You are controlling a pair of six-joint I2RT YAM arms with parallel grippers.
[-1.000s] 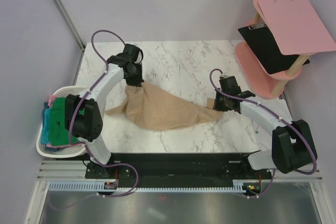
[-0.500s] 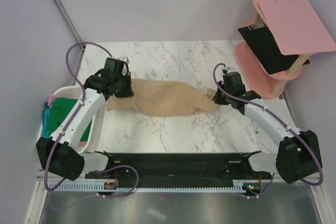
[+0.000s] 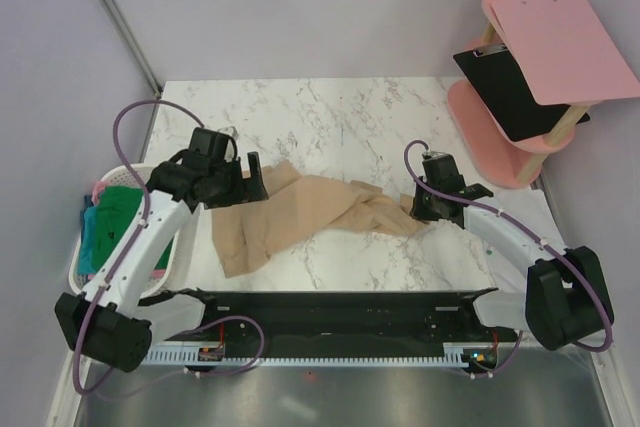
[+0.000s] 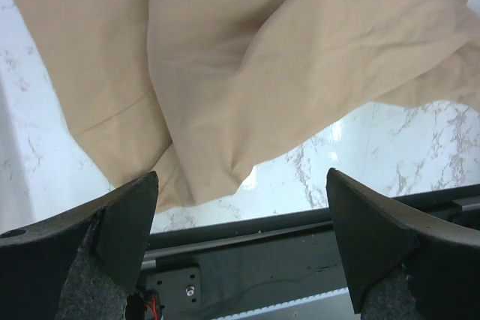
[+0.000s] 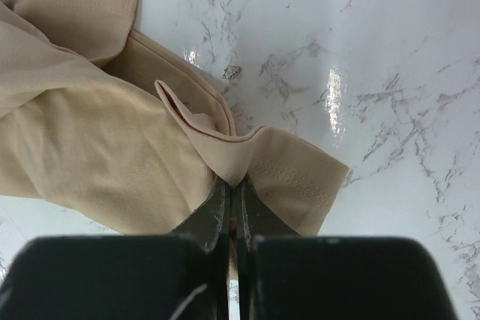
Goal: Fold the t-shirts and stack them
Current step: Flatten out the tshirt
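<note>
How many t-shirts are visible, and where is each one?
4. The tan t-shirt lies crumpled on the table, held by the right gripper. The green t-shirt, the teal-blue t-shirt and the pink t-shirt sit in the basket at left; more may hide beneath.

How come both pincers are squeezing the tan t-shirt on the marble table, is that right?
Not quite. Only the right pincer is squeezing the tan t-shirt on the marble table. The left pincer is open, its fingers wide apart and gripping nothing. The left wrist view shows it.
</note>
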